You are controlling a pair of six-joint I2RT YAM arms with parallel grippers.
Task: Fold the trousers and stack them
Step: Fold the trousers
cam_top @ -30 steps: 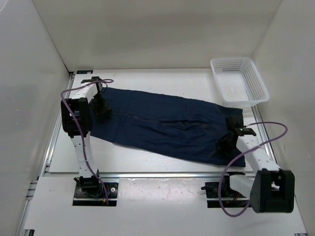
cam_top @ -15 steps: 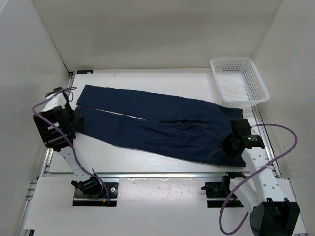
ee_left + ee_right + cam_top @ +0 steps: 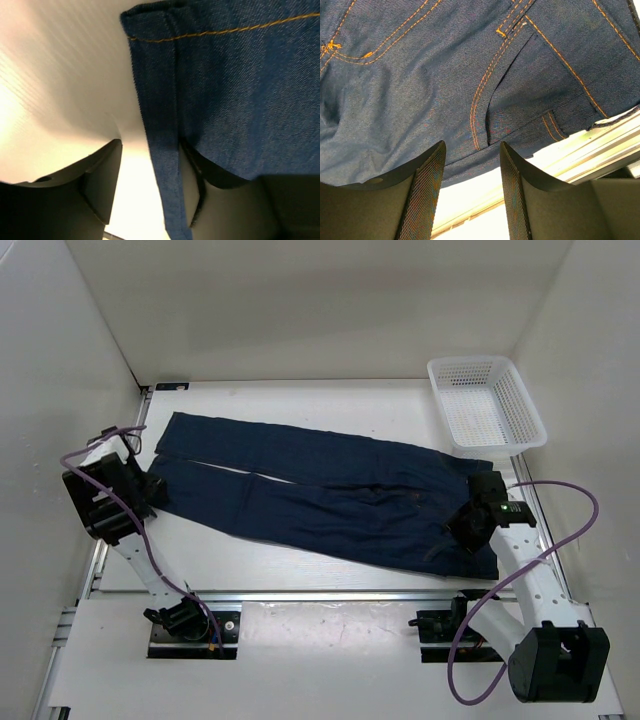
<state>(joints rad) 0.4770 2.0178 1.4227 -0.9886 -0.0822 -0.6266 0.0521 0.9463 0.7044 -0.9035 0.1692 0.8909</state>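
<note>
Both ends of the jeans (image 3: 330, 495) have just been reached, jaws wide: left gripper (image 3: 150, 150) astride the cuff (image 3: 167, 125), right gripper (image 3: 472, 147) over the pocket (image 3: 535, 85). Nothing is folded yet.

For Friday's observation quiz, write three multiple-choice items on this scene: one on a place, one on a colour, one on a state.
1. Where on the white table is the white plastic mesh basket?
A. near left corner
B. far right corner
C. centre
2. What colour is the stitching on the dark blue denim jeans?
A. orange
B. white
C. green
3. How do the jeans lie?
A. folded in half
B. bundled in the basket
C. spread out flat, unfolded
Key: B, the top view shows it at the far right; A, orange seams run through the right wrist view; C, both legs lie at full length.
</note>
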